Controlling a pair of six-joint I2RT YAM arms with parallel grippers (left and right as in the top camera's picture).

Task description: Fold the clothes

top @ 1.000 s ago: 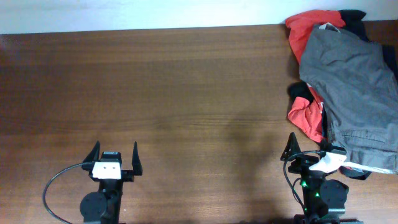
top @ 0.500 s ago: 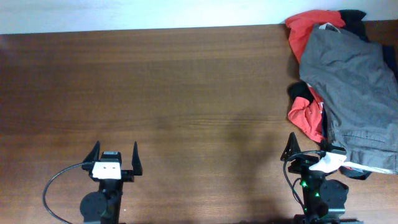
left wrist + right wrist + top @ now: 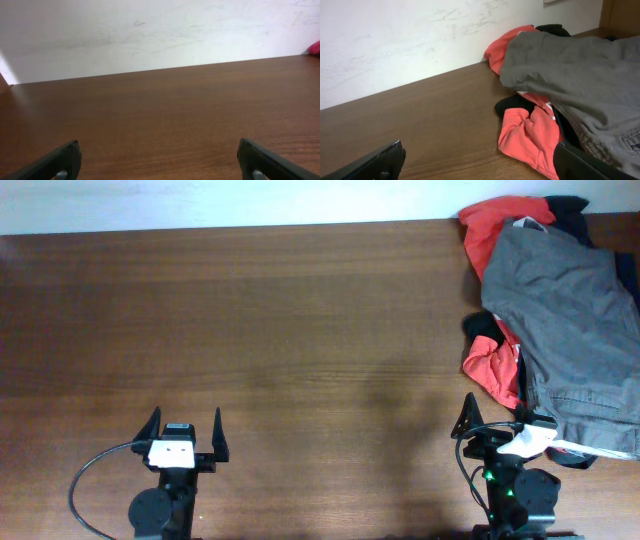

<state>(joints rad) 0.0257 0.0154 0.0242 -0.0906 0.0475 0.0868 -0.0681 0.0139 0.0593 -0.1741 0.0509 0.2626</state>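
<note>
The grey-khaki shorts lie wrinkled on top of a clothes heap at the table's right side. They also show at the right of the right wrist view. My right gripper is open and empty at the near right, its right finger at the heap's near edge; its fingers show in its wrist view. My left gripper is open and empty at the near left, far from the shorts. In the left wrist view only bare wood lies between its fingers.
A red T-shirt and a dark garment lie under the shorts; the red one shows ahead of the right gripper. The brown wooden table ends at a white wall at the back.
</note>
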